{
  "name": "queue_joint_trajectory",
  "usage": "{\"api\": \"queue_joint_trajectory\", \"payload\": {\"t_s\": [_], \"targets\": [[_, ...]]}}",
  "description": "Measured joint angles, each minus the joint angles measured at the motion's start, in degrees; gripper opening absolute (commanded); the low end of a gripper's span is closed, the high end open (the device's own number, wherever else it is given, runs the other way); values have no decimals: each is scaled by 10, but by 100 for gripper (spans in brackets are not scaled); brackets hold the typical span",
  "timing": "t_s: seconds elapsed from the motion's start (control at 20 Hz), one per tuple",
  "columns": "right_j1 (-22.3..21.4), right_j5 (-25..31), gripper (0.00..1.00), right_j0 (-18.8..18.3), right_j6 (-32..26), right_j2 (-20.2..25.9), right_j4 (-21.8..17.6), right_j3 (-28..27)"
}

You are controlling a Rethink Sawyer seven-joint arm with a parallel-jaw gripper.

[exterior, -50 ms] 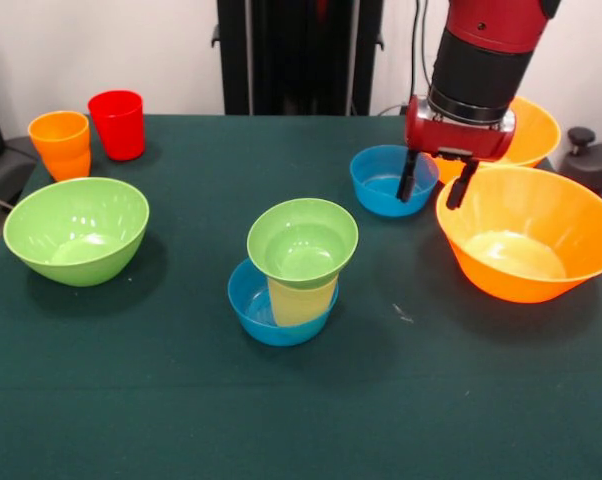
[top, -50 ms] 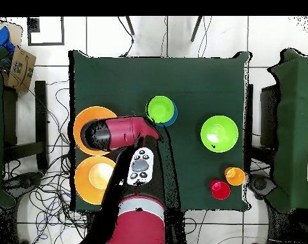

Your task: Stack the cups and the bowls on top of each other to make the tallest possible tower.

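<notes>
The tower stands mid-table: a small green bowl (exterior, -50 ms: 303,240) (top, -50 ms: 160,108) on a pale yellow cup (exterior, -50 ms: 301,300) inside a small blue bowl (exterior, -50 ms: 266,312). My gripper (exterior, -50 ms: 436,185) hangs open and empty, one finger in front of a second small blue bowl (exterior, -50 ms: 383,180), the other at the rim of a very large orange bowl (exterior, -50 ms: 526,235) (top, -50 ms: 82,124). Another large orange bowl (exterior, -50 ms: 533,130) (top, -50 ms: 94,179) sits behind it. A large green bowl (exterior, -50 ms: 76,228) (top, -50 ms: 219,133), an orange cup (exterior, -50 ms: 61,143) (top, -50 ms: 234,175) and a red cup (exterior, -50 ms: 117,123) (top, -50 ms: 219,189) stand apart. In the overhead view my arm (top, -50 ms: 121,133) hides the gripper.
The dark green table (exterior, -50 ms: 301,420) runs to the picture's near edge. Black chairs (top, -50 ms: 290,127) flank both sides of the table, and cables lie on the floor around it. A cardboard box (top, -50 ms: 18,68) sits off the table's corner.
</notes>
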Motion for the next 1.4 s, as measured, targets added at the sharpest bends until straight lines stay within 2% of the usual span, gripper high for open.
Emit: {"api": "queue_joint_trajectory", "payload": {"t_s": [0.45, 0.8, 1.05, 1.4], "targets": [[12, 8, 100, 8, 0, -13, 3, 5], [21, 7, 100, -4, 0, -9, 17, 28], [22, 7, 100, -25, 0, 5, 33, 48], [23, 7, 100, -82, 0, 59, 71, 90]]}}
